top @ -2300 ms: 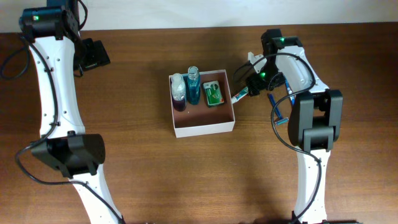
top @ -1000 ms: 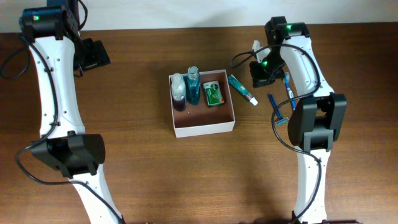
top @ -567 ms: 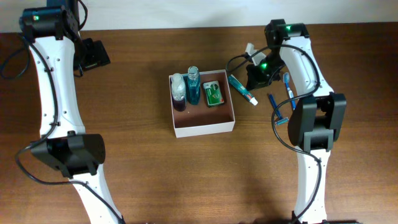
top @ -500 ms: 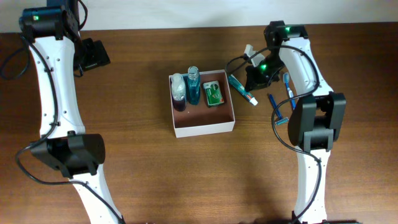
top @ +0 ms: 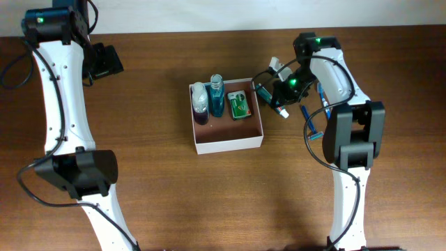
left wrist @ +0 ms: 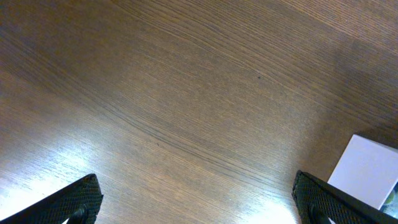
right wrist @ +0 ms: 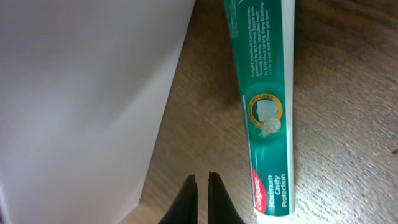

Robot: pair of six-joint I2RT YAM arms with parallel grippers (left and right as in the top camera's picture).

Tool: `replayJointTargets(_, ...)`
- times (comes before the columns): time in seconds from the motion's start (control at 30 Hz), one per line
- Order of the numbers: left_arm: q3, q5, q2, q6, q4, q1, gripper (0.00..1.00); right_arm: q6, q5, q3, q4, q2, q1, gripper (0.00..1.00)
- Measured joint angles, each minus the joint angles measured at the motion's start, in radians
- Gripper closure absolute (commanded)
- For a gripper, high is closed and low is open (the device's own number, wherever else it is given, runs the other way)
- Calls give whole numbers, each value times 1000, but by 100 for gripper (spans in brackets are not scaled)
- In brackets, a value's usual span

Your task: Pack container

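Observation:
The container [top: 227, 141], a white-walled box with a reddish-brown inside, sits mid-table and holds a clear bottle [top: 200, 102], a blue bottle [top: 216, 96] and a green packet [top: 239, 104]. A green toothpaste tube [top: 277, 106] lies on the table just right of it. My right gripper [top: 265, 93] is shut and empty. In the right wrist view, the right gripper [right wrist: 202, 186] is low over the wood between the container's white wall [right wrist: 81, 93] and the toothpaste tube [right wrist: 267, 124]. My left gripper [top: 104, 61] hangs open at the far left, over bare wood [left wrist: 202, 208].
A blue toothbrush [top: 322, 94] and a blue razor [top: 311, 124] lie on the table right of the tube, beside the right arm's elbow. A corner of the container [left wrist: 367, 171] shows at the right edge of the left wrist view.
My right gripper, now shut, has swung left from beside the toothbrush, across the toothpaste tube, to the gap at the container's right wall. The left arm has not moved.

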Motion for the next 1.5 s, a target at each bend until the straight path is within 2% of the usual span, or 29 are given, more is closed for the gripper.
replayJointTargets(0.33,0,0,0,0,0,0,1,-5,0,-62,75,0,0,96)
replayJointTargets(1.1,0,0,0,0,0,0,1,-5,-32,-65,180,0,25,96)
replayJointTargets(1.5,0,0,0,0,0,0,1,70,130,-65,243,18,41,96)
